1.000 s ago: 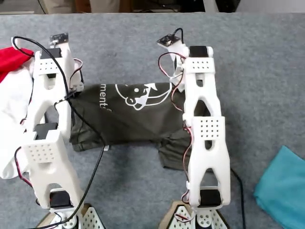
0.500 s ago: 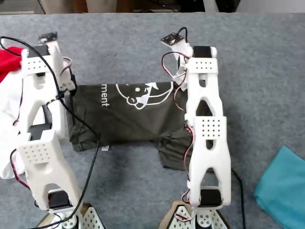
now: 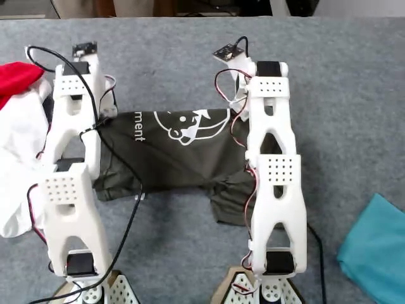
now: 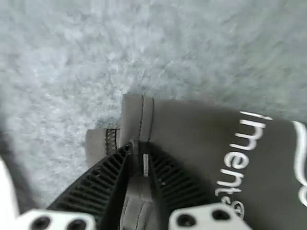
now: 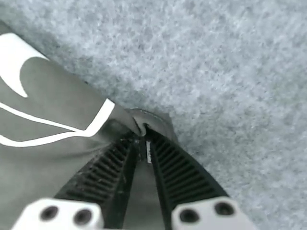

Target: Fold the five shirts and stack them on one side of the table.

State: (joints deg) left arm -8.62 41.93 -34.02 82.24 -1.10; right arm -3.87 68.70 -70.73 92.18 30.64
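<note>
High view: you have one dark shirt (image 3: 171,152), one red cloth (image 3: 16,76), one white cloth (image 3: 16,152), one teal cloth (image 3: 376,250); left pincer (image 4: 137,148) and right pincer (image 5: 145,134) each clamp the dark shirt's edge.

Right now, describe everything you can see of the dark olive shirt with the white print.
The dark olive shirt, a soft knit fabric with a white cartoon graphic and white lettering, lies partly folded and wrinkled on the grey felt-like table between the two arms. One sleeve sticks out toward the arm bases. The left gripper is shut on a stitched hem corner. The right gripper pinches the opposite far corner.
</note>
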